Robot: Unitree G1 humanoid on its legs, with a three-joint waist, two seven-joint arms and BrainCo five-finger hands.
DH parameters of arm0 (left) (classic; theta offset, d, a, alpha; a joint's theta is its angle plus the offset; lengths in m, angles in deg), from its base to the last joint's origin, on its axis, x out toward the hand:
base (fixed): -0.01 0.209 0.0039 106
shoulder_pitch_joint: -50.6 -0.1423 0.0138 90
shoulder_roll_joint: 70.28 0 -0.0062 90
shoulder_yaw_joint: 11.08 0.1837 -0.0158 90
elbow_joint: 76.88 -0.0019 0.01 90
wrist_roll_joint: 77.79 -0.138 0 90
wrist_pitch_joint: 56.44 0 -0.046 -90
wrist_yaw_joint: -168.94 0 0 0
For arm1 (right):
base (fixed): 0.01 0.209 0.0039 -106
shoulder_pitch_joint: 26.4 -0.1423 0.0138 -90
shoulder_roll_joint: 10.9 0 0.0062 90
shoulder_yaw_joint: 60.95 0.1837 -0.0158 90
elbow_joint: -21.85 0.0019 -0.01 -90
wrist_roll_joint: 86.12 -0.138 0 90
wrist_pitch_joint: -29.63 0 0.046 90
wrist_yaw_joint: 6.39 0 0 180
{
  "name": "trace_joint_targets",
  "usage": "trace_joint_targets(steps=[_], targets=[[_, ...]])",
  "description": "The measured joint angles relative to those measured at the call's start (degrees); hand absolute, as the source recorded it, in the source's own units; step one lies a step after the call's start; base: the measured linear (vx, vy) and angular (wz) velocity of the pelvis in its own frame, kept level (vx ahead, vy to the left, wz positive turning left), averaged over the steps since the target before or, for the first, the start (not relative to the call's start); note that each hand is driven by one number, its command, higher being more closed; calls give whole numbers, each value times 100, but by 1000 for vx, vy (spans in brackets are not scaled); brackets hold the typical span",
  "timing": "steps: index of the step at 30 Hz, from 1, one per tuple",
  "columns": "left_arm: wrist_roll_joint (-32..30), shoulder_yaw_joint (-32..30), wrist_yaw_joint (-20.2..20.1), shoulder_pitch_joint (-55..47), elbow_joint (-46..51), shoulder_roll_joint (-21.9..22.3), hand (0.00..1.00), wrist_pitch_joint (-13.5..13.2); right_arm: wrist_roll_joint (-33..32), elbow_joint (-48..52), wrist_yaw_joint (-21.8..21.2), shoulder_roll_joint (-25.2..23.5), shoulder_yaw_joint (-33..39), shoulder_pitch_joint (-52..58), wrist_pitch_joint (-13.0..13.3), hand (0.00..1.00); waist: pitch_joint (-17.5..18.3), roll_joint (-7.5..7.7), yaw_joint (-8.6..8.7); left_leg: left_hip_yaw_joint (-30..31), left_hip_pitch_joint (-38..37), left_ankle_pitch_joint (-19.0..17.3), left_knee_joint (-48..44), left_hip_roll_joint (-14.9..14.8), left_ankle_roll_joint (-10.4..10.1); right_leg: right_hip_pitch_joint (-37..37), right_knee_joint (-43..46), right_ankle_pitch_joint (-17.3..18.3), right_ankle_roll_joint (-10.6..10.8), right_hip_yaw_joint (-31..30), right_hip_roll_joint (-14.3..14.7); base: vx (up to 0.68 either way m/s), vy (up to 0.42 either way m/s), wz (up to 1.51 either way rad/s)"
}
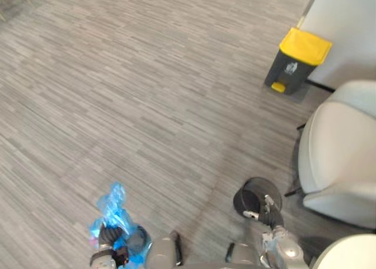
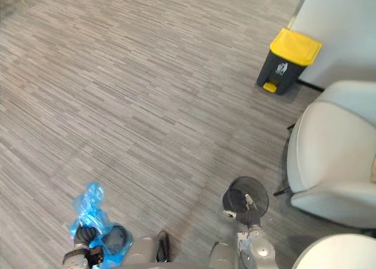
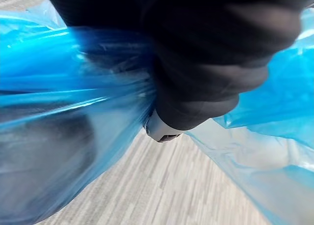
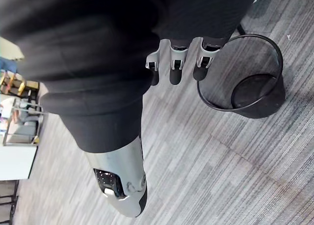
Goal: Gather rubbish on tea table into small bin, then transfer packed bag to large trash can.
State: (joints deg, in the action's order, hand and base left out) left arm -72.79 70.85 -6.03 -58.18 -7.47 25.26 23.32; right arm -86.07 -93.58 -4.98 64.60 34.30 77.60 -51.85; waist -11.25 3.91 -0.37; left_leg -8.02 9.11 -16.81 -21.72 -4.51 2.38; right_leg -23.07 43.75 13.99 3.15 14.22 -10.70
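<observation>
Low at left, the left hand [image 1: 110, 235] clamps the blue bag [image 1: 114, 205], its contents indistinct.

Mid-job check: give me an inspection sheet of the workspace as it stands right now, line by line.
Surface: grey striped floor.
Job's things: blue bag, bunched at its neck; small black bin, its dark inside bare; large trash can, yellow lid shut, ahead to the right and apart from both.
Clutter: nothing seen.
Hands: left hand shut on the blue bag; right hand at the small black bin's rim, and whether it holds the bin cannot be told.
Cables: nothing seen.
Surroundings: pale armchair on the right; white wall behind the large trash can.
</observation>
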Motion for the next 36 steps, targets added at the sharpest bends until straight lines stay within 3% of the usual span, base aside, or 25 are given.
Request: trace_joint_targets(steps=[2, 3, 5, 6, 7, 8, 9, 10, 11, 14, 16, 17, 19, 20, 21, 22, 23, 24, 25, 26, 28, 29, 32, 34, 36], targets=[[-2, 162, 0, 265, -44, 51, 100, -3, -11, -25, 1, 3, 6, 56, -6, 0, -12, -2, 20, 150, -202, -107, 165, 114, -54, -228, -934, -122, 126, 152, 65, 382, -27, 57], [-8, 223, -3, 401, -97, 115, 100, -12, -8, -101, 5, 25, 8, 36, -5, 0, -23, -19, 108, 257, -385, -107, 262, 169, -92, -213, -1641, -302, 97, 216, 103, 474, -88, 73], [-47, 309, -4, 509, -111, 215, 100, -25, -6, -78, 11, 35, 10, 95, -12, 0, -18, 5, 141, 375, -763, -329, 389, 260, -296, -239, -1873, -554, -76, 159, 96, 541, -149, 67], [-76, 313, -2, 451, -102, 313, 100, -24, -6, -20, 7, 47, -7, 176, -15, 0, 12, -8, 223, 393, -1063, -500, 350, 174, -479, -123, -1728, -843, -347, 173, 167, 653, -229, 58], [-108, 261, 0, 388, -90, 425, 100, -20, -4, 19, 6, 138, -77, 161, -16, 0, -16, -245, 300, 301, -1045, -439, -280, -150, -744, 124, -1542, -692, -488, 382, 400, 659, -257, 40], [-111, 239, -4, 349, -40, 522, 100, -21, -4, 99, -2, 167, -84, 177, -16, 0, -8, -347, 271, 297, -848, -388, -870, -319, -862, 266, -1566, -593, -576, 430, 531, 714, -246, -12], [-113, 201, -3, 242, 108, 751, 100, -26, -13, 356, -1, 242, -119, 177, -12, 0, -26, -546, 227, 318, -333, 41, -2247, -669, -970, 496, -1666, -450, -720, 415, 805, 568, -184, -52], [-116, 170, -7, 173, 117, 836, 100, -25, -17, 481, 11, 294, -162, 175, -9, 0, -29, -601, 209, 319, 7, 458, -2909, -806, -912, 644, -1731, -364, -753, 311, 951, 842, -210, -83], [-119, 207, -16, 150, 96, 926, 100, -13, -41, 607, 61, 351, -194, 153, -2, 0, -43, -624, 111, 307, 392, 565, -3707, -966, -948, 961, -1957, -299, -801, 133, 1149, 793, -171, -83], [-119, 311, -129, 196, 118, 985, 100, -20, -175, 647, 195, 346, -166, 141, -2, 0, -155, -376, -89, 86, 1041, 236, -3867, -831, -495, 2027, -2718, -258, -865, -384, 1235, 600, -77, -70], [-130, 320, -134, 144, 171, 1043, 100, -20, -174, 662, 226, 368, -103, 16, -1, 0, -166, -313, -220, 103, 1434, 60, -3325, -582, -467, 2515, -3036, -111, -891, -840, 1210, 595, 62, -91], [-130, 366, -122, 136, 251, 1080, 100, -26, -174, 656, 236, 354, -69, -24, -2, 0, -164, -237, -393, 281, 1690, 74, -2677, -369, -485, 2685, -3123, 64, -720, -1203, 1127, 416, 137, -122], [-136, 420, -109, 67, 339, 1177, 100, -43, -172, 643, 308, 419, -50, -191, -2, 0, -94, -314, -586, 691, 1825, 254, -1328, -184, -674, 2791, -3086, 324, -472, -1624, 1084, 520, 263, -157], [-177, 465, -76, -27, 328, 1222, 100, -43, -158, 622, 346, 399, -83, -224, -1, 0, 46, -403, -661, 1023, 1789, 630, -711, -251, -860, 2814, -2930, 644, -265, -1928, 1098, 530, 333, -174], [-207, 495, -67, -26, 269, 1153, 100, -15, -150, 528, 354, 295, -82, -237, -10, 0, 138, -306, -712, 827, 1721, 894, -956, -253, -687, 2806, -2636, 843, -126, -2143, 1028, 692, 414, -178], [-209, 516, -63, -8, 273, 984, 100, -2, -136, 430, 340, 104, -87, -215, -29, 0, 269, -72, -672, 420, 1540, 629, -1108, -245, -536, 2613, -2039, 853, -33, -2229, 810, 598, 321, -127], [-209, 516, -61, 25, 283, 891, 100, -2, -133, 441, 340, 61, -96, -216, -31, 0, 300, -17, -646, 268, 1421, 567, -1171, -244, -441, 2464, -1629, 774, 121, -2198, 734, 696, 356, -113], [-199, 543, -62, 111, 291, 733, 100, 0, -108, 438, 336, 64, -111, -181, -30, 0, 286, 20, -571, 32, 1091, 368, -1263, -255, -314, 2125, -649, 495, 701, -2088, 576, 511, 261, -99], [-160, 549, -3, 196, 294, 626, 100, 1, -60, 439, 335, 69, -107, -191, -30, 0, 276, 5, -501, -179, 625, 142, -1149, -252, -251, 1766, 343, 402, 920, -1910, 448, 486, 259, -97], [-159, 550, 19, 230, 299, 581, 100, 0, -36, 440, 335, 63, -116, -224, -31, 0, 275, 4, -490, -329, 372, 70, -1035, -258, -227, 1597, 741, 421, 874, -1768, 408, 462, 230, -96], [-97, 547, 45, 328, 394, 512, 100, -3, 44, 447, 303, 56, -192, -258, -28, 0, 220, -101, -417, -722, -572, -158, -405, -296, -222, 920, 1294, 574, 307, -977, 350, 428, 167, -88], [-80, 545, 45, 338, 428, 504, 100, -6, 57, 444, 278, 46, -190, -284, -31, 0, 223, -98, -372, -803, -737, -202, -251, -309, -237, 732, 1224, 610, 237, -738, 348, 386, 98, -59], [-39, 507, 35, 500, 262, 359, 100, -12, 59, 342, 214, 52, -175, -407, -21, 0, 241, -69, -205, -1057, -1241, -287, 236, -302, -404, -90, -162, 444, -3, 86, 348, 516, 60, -29], [-42, 379, 38, 599, -154, 306, 100, -5, 112, -130, 212, 144, -173, -616, -63, 0, 238, -81, -32, -1013, -1706, -286, 603, -229, -666, -254, -1672, -373, -247, 302, 552, 572, -40, 15], [-48, 206, 42, 654, -379, 314, 100, 18, 149, -239, 202, 215, -171, -582, -117, 0, 262, -155, 57, -780, -1937, -416, 360, -376, -911, -169, -1602, -1007, -893, 343, 747, 667, -101, 19]])
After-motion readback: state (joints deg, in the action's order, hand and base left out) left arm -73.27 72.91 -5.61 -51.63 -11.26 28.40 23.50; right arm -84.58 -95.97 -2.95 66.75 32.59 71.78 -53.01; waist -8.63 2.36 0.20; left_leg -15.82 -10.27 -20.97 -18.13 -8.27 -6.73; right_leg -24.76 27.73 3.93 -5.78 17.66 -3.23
